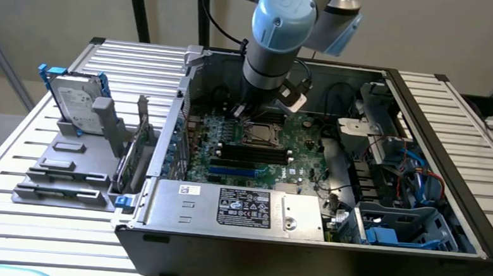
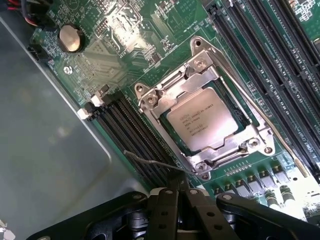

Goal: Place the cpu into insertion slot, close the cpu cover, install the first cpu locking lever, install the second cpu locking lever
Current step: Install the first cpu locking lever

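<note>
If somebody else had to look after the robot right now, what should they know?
The hand is low over the motherboard, right by the end of the thin lever. It is shut.
Done: the cpu sits in the insertion slot, and the cpu cover lies down over its edges.
The long lever is still raised at a slant; it is not latched.
Left: the thin lever angles out away from the cover and does not look locked yet.
</note>
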Available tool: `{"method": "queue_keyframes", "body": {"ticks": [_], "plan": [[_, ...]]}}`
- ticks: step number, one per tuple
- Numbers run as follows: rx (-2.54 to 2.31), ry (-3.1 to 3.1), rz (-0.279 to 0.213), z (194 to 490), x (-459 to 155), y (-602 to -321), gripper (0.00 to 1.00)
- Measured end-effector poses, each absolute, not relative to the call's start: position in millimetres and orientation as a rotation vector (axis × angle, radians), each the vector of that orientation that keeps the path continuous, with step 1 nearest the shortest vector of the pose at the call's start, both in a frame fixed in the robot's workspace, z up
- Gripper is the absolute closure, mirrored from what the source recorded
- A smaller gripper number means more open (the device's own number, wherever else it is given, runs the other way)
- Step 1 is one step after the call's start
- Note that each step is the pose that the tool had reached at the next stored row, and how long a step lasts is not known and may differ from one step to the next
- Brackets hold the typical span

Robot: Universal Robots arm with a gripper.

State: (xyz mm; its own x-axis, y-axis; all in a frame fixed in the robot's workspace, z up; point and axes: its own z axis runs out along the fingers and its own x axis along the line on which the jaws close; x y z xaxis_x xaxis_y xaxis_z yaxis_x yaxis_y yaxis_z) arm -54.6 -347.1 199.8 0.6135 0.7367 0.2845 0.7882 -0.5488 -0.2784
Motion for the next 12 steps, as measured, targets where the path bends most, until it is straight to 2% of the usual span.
{"method": "queue_keyframes", "body": {"ticks": [12], "plan": [[-2.476, -1.225, -0.180, 196, -42, -346, 0.89]]}}
